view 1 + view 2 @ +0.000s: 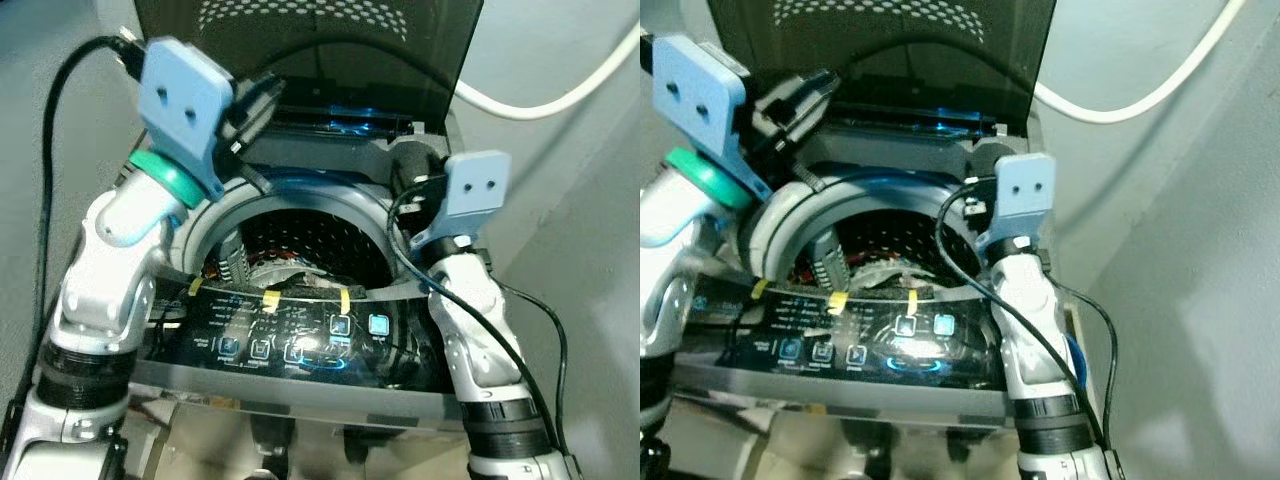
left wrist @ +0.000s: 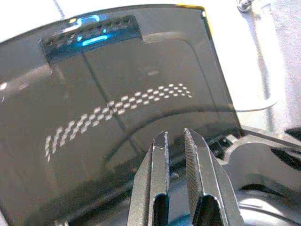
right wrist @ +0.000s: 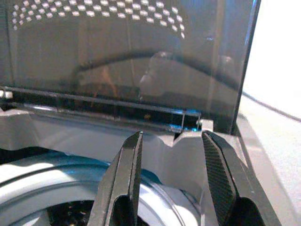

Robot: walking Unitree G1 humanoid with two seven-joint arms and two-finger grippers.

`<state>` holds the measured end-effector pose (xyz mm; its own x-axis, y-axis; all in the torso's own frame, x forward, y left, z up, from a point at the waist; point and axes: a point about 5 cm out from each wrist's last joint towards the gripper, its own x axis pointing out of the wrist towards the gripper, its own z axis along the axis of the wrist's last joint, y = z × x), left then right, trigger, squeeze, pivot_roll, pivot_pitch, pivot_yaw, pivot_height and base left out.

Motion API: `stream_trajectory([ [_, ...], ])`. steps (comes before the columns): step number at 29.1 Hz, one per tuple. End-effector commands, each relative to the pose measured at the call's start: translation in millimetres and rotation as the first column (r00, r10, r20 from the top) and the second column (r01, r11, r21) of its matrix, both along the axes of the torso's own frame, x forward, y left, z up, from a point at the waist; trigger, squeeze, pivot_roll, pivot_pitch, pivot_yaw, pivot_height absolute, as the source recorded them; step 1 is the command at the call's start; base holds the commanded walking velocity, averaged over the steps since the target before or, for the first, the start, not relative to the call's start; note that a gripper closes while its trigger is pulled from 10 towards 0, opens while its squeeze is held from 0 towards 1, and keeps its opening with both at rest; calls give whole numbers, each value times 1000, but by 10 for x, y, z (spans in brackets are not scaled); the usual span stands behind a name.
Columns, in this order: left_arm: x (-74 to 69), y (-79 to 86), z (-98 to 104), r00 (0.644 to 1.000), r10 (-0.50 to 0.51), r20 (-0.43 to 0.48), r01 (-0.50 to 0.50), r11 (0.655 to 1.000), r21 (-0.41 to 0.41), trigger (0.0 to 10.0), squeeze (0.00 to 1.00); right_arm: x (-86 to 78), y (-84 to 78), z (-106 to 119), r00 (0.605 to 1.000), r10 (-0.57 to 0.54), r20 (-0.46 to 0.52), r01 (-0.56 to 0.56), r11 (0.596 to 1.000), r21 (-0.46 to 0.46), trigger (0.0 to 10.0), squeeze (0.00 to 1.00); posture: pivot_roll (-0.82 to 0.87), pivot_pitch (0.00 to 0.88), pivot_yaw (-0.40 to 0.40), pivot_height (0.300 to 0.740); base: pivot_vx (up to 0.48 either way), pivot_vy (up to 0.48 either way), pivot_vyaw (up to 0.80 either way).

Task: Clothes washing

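A top-loading washing machine stands before me with its dark glass lid (image 1: 300, 40) raised upright at the back. Dark clothes (image 1: 290, 280) lie low in the perforated steel drum (image 1: 310, 235). My left gripper (image 1: 262, 95) is held high over the left rear of the tub rim and points at the lid. Its fingers (image 2: 160, 155) stand almost together with nothing between them. My right gripper (image 3: 171, 134) hovers open and empty over the right rear corner of the machine, near the lid hinge (image 3: 188, 123).
The glossy control panel (image 1: 300, 340) with lit blue buttons runs along the front edge, with yellow tape tabs (image 1: 270, 298) on it. A white hose (image 1: 540, 100) hangs on the grey wall to the right. Black cables loop around both arms.
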<state>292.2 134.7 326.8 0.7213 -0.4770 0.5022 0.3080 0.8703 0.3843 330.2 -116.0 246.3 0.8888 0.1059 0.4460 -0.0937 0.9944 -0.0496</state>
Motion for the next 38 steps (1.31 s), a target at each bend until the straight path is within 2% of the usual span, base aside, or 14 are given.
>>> stream_trajectory([
  [1, -26, 13, -120, 998, 24, -52, -26, 999, -36, 10000, 0, -14, -1, -9, 1000, 8, 5, -8, 1000, 13, 10000, 0, 159, 0, 5, 740, 0, 0, 0],
  [2, -26, 13, -120, 998, 24, -52, -26, 999, -36, 10000, 0, -14, -1, -9, 1000, 8, 5, -8, 1000, 13, 10000, 0, 159, 0, 5, 740, 0, 0, 0],
  [3, -30, 20, -239, 995, 46, -92, -52, 997, -63, 10000, 0, -10, 10, -13, 1000, 21, 4, -21, 1000, 17, 10000, 0, 159, 0, -6, 740, 0, 0, 0],
  [6, -18, 20, -342, 991, 64, -120, -73, 994, -79, 10000, 0, -3, 16, -25, 999, 35, 1, -35, 999, 18, 10000, 0, 156, 0, -21, 740, 0, 0, 0],
  [9, 49, 60, -517, 981, 124, -152, -139, 986, -95, 10000, 0, 19, 21, -48, 998, 57, -6, -57, 998, 30, 10000, 0, 147, 0, -38, 740, 0, 0, 0],
  [11, 49, 60, -517, 981, 124, -152, -139, 986, -95, 10000, 0, 19, 21, -48, 998, 57, -6, -57, 998, 30, 10000, 0, 147, 0, -38, 740, 0, 0, 0],
  [13, 164, 147, -592, 969, 192, -153, -210, 971, -114, 10000, 0, 52, -2, -91, 997, 73, -17, -72, 996, 46, 10000, 0, 145, 0, -40, 740, 0, 0, 0],
  [23, 227, 272, -514, 949, 266, -168, -289, 949, -129, 10000, 0, 64, -15, -136, 996, 84, -10, -84, 995, 50, 10000, 0, 136, 0, -20, 740, 0, 0, 0],
  [38, 326, 327, -439, 944, 307, -124, -321, 939, -124, 10000, 0, 35, 24, -160, 996, 94, 1, -94, 994, 61, 10000, 0, 126, 0, -9, 740, -16, 0, 0],
])
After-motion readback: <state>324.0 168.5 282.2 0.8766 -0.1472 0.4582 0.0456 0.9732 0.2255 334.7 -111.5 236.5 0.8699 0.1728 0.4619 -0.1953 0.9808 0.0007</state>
